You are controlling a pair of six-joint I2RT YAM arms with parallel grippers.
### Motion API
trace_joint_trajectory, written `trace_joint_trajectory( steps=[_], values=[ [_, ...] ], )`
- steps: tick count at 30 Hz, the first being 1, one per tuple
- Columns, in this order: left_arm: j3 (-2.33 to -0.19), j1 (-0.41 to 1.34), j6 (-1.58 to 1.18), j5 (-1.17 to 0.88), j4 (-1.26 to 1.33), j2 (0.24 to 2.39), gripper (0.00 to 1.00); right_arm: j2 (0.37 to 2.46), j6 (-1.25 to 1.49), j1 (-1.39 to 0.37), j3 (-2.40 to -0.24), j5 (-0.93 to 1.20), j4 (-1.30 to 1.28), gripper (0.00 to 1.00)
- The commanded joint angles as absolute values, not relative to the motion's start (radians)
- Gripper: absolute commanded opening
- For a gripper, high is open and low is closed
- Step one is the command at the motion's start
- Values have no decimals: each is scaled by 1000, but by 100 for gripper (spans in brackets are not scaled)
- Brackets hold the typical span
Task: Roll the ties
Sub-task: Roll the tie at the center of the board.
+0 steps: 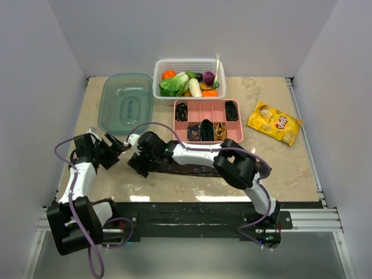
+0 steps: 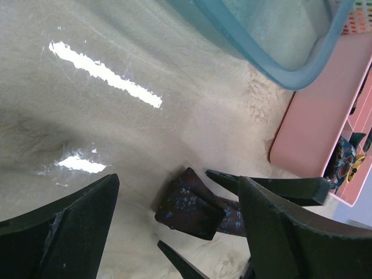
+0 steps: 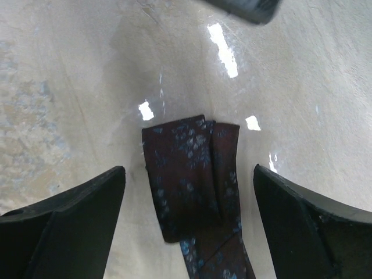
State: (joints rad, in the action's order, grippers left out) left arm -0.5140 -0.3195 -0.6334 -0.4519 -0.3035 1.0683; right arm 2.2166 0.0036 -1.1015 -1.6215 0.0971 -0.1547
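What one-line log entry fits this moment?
tie: end folded over | left gripper: open, near fold | right gripper: open, over fold

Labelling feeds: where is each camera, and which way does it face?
Top external: above and behind, looking down on the table; left arm, right arm show.
Left wrist: wrist-mounted, facing down toward the tie and pink tray; open left claw shows.
Right wrist: wrist-mounted, above the folded tie; open right claw shows.
Both wrist views share the tie.
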Motion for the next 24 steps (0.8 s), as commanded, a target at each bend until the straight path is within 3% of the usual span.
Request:
trace_joint_trajectory(
  steps=[1,6,10,11,13,14,16,18,24],
  values=[
    [-479,-316,-635,-485,-310,1049,87,2048,58,-1106,-1588,97,-106,97],
    [-399,-310,-705,-483,-264,1009,85,1936,121,-1103,-1526,84,-60,97],
    [-331,-293,-761,-502,-195,956,84,1901,164,-1100,-1464,89,-14,89],
    [-322,-282,-767,-500,-184,950,84,1907,169,-1101,-1462,98,-14,74],
    [-298,-275,-784,-512,-152,945,84,1937,172,-1101,-1468,113,-21,54],
    [-292,-262,-787,-512,-143,948,84,1948,175,-1100,-1468,126,-23,32],
    [-272,-252,-793,-505,-126,954,84,1979,173,-1101,-1465,133,-20,18],
    [-247,-244,-804,-505,-94,954,84,1997,176,-1101,-1460,127,-12,8],
    [-226,-233,-804,-506,-52,962,84,2052,175,-1101,-1483,95,-17,1]
  ],
)
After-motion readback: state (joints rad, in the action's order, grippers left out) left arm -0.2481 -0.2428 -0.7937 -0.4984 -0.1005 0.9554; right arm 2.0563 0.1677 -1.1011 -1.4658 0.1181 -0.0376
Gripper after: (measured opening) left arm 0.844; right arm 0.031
